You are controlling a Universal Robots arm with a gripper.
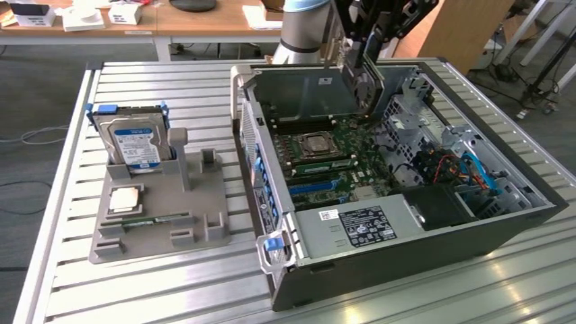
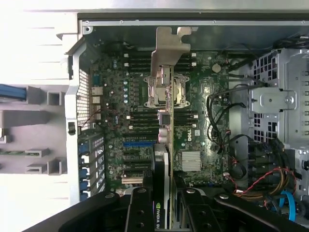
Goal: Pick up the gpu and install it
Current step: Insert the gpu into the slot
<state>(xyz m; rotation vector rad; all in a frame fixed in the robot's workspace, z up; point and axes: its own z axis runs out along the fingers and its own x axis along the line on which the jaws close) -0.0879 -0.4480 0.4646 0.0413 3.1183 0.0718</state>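
On a slatted metal table point(image 1: 162, 283), toward the exterior view's left, a grey holder point(image 1: 207, 223) is seen carrying spare parts. A silver hard drive point(image 1: 135, 143) with a blue-and-white label is stood upright at its far end. A processor chip point(image 1: 124, 199) and a slim green memory stick point(image 1: 144, 221) are laid flat nearer the camera.

Just beside the holder, an open computer case point(image 1: 405, 256) is laid on its side, with its motherboard point(image 1: 333, 169) exposed. A labelled power supply point(image 1: 360, 226) is set at the case's near end.

Over the far part of the case, the gpu point(image 1: 369, 91) is held on edge above the board by the gripper point(image 1: 365, 54). It is clear of the holder and is not yet seated in a slot.

In the wrist view the gpu point(image 2: 163, 164) is shown edge-on, pinched between the black fingers point(image 2: 140, 212) of the gripper point(image 2: 166, 215). Its silvery bracket point(image 2: 169, 48) is pointed away from the gripper, and the card is lined up across the processor socket point(image 2: 182, 92) and the memory slots.

Toward the exterior view's right, blue cables point(image 1: 477, 175) are bundled inside the case beside a metal drive cage point(image 1: 409, 135).
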